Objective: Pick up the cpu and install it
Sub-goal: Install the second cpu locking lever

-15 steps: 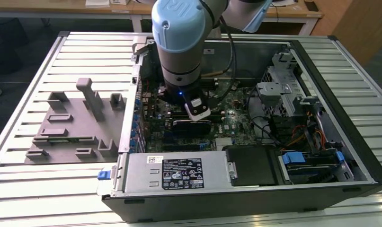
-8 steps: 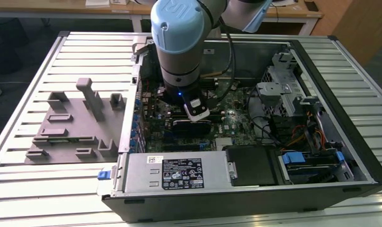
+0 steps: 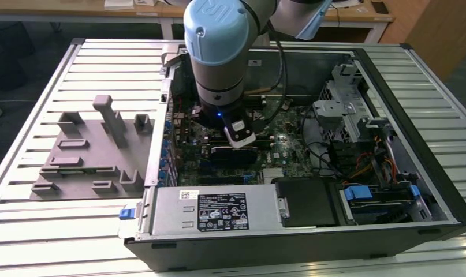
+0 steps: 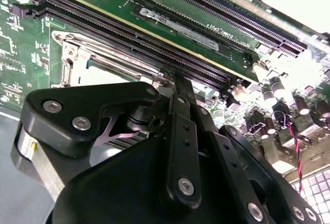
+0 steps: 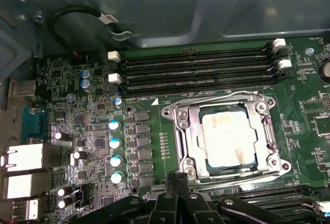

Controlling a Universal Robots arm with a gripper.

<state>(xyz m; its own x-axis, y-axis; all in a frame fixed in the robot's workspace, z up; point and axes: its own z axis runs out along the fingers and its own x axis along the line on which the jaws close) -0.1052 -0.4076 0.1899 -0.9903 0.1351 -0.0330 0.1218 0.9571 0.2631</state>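
You've got the flat square silver-topped cpu (image 5: 228, 140) lying inside the metal socket frame (image 5: 178, 131), just beyond the black gripper (image 5: 178, 182); jaws' state: shut, holding nothing.

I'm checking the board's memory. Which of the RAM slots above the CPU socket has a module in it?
In the second wrist view, the slot holding a green module with a label, set between empty black slots. The others show bare contact rows.
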